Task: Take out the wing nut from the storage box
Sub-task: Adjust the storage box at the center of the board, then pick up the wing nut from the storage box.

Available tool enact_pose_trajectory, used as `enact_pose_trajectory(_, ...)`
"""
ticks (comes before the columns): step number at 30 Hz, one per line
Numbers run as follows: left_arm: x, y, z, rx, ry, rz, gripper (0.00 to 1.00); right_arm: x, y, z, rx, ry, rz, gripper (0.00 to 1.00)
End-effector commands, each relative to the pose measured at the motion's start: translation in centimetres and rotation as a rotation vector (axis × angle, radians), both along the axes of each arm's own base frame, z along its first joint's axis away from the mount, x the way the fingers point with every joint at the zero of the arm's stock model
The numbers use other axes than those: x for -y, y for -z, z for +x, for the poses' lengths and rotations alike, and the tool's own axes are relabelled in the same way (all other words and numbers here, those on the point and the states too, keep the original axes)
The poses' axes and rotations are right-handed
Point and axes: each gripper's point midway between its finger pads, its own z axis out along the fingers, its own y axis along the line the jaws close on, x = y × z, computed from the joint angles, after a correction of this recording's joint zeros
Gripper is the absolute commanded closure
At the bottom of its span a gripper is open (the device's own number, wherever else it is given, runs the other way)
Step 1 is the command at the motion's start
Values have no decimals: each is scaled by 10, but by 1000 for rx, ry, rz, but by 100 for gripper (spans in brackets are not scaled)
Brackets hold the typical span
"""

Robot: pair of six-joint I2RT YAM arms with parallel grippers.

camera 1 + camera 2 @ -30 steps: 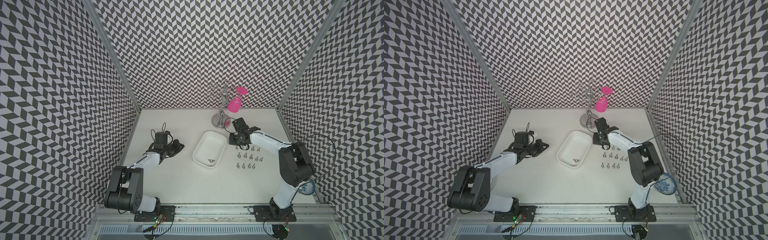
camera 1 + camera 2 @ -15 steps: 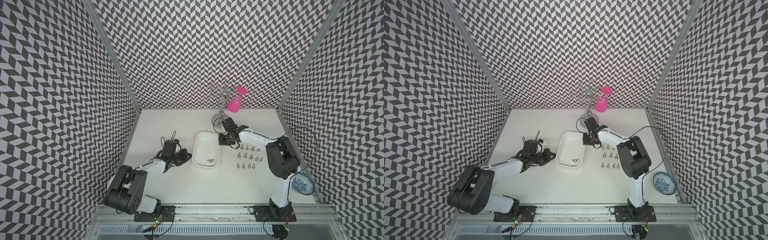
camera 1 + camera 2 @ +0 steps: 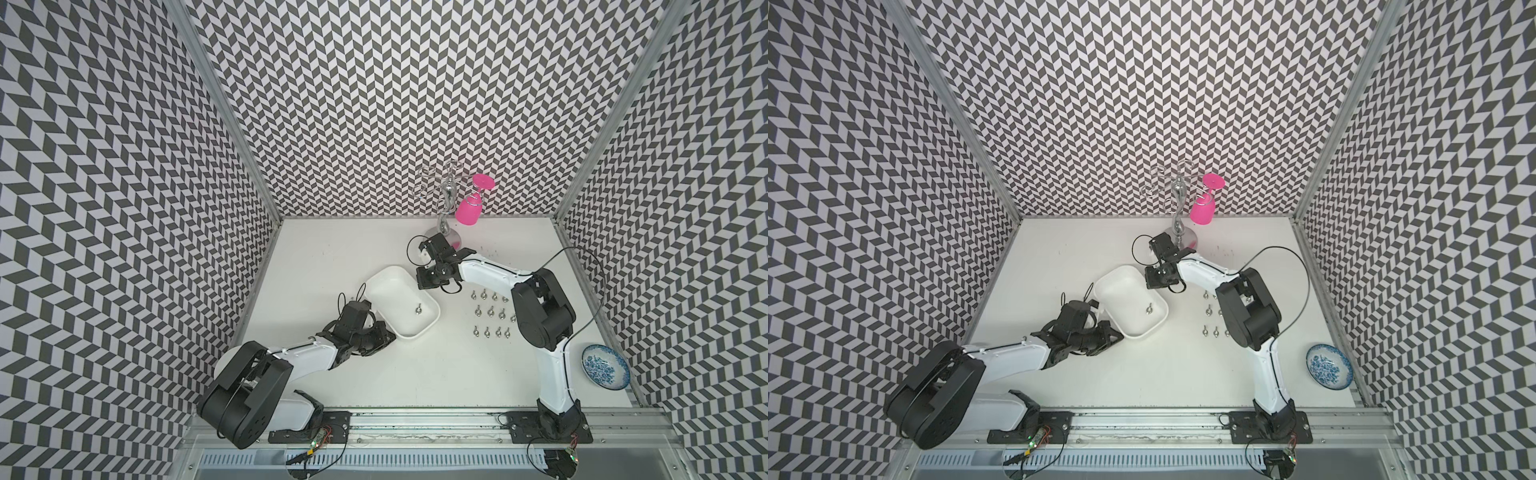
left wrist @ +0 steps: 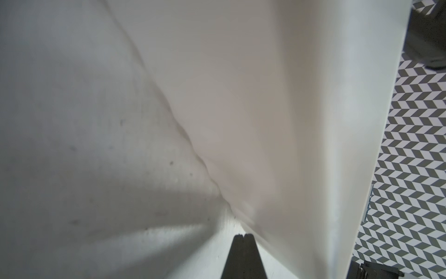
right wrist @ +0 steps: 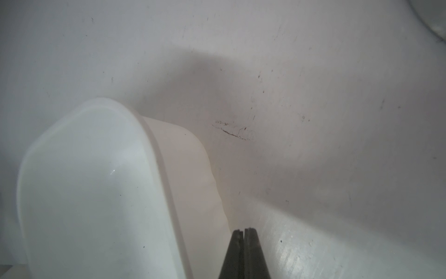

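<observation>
The storage box (image 3: 390,291) (image 3: 1121,286), a shallow white tray, lies askew mid-table in both top views. One small metal wing nut (image 3: 418,309) (image 3: 1148,309) rests on its floor. My left gripper (image 3: 392,337) (image 3: 1120,336) is shut and empty, low on the table at the box's near-left end. In the left wrist view the gripper (image 4: 244,235) sits beside the box's outer wall (image 4: 277,120). My right gripper (image 3: 422,281) (image 3: 1151,281) is shut and empty against the box's far-right corner. The right wrist view shows this gripper (image 5: 243,229) next to the box (image 5: 96,181).
Several loose wing nuts (image 3: 490,313) lie in rows on the table right of the box, partly under the right arm. A blue-patterned bowl (image 3: 604,368) sits at the near right. A metal glass rack (image 3: 446,199) holding a pink glass (image 3: 469,208) stands at the back.
Both shut grippers have closed in on the box, the left from the left and the right from the right. The box has turned and shifted slightly left between them.
</observation>
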Motion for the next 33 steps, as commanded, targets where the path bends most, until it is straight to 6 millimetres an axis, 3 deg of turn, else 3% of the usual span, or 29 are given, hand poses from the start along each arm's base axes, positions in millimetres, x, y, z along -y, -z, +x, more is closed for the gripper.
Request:
enact_pose_trajectory(1, -4, 3, -8, -10, -10, 8, 97, -18, 1, -7, -6, -55, 20, 100)
enact_pose_trajectory(4, -6, 2, -11, -13, -13, 9, 97, -13, -7, 2, 36, -20, -7, 100)
enact_pose_trajectory(6, -6, -3, -14, -7, -11, -5, 96, -6, -24, 10, 92, 22, -21, 98)
enact_pose_trajectory(9, -10, -10, -16, 8, -14, -2, 95, 12, -57, 18, 182, 119, -64, 80)
enact_pose_trajectory(10, -11, -12, -17, 14, -15, 0, 94, 17, -67, 18, 202, 140, -78, 78)
enact_pose_trajectory(13, -14, -16, -22, 24, -11, -2, 94, 26, -90, 7, 242, 182, -104, 76)
enact_pose_trajectory(17, -24, -25, -26, 60, -36, 13, 91, 20, -99, -31, 232, 180, -108, 75)
enact_pose_trajectory(21, -43, -48, -14, 151, -97, 57, 80, 2, -97, -72, 217, 176, -67, 74)
enact_pose_trajectory(25, -60, -78, 8, 241, -138, 84, 68, -15, -76, -100, 139, 163, -14, 73)
enact_pose_trajectory(31, -73, -121, 44, 338, -134, 109, 67, -17, -42, -95, 107, 226, -35, 69)
enact_pose_trajectory(33, -71, -125, 49, 349, -119, 119, 67, -16, -30, -93, 94, 249, -52, 68)
